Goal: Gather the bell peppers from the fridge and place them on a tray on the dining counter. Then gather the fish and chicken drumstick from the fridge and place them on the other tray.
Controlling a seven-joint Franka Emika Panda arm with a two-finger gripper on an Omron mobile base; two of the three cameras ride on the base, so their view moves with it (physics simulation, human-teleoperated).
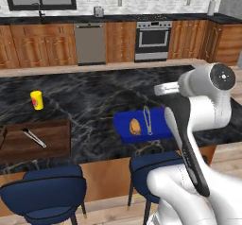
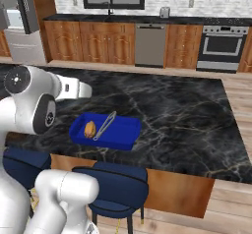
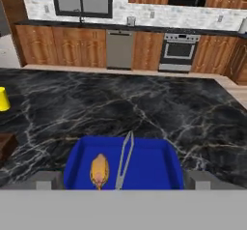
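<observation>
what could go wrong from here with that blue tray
The blue tray sits near the counter's front edge, so a careless set-down could nudge it toward the stools. The tongs lie beside the drumstick, leaving plenty of room for the fish. The end effector looks open and empty.

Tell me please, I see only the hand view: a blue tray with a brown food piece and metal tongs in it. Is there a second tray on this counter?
Observer: Yes. A wooden tray lies on the same counter, well to the left of the blue tray.
Operator: Is something inside it?
Observer: A pair of tongs lies in it. I see no peppers there.
Operator: What stands in front of the counter?
Observer: Two blue stools, at the near edge of the counter.
</observation>
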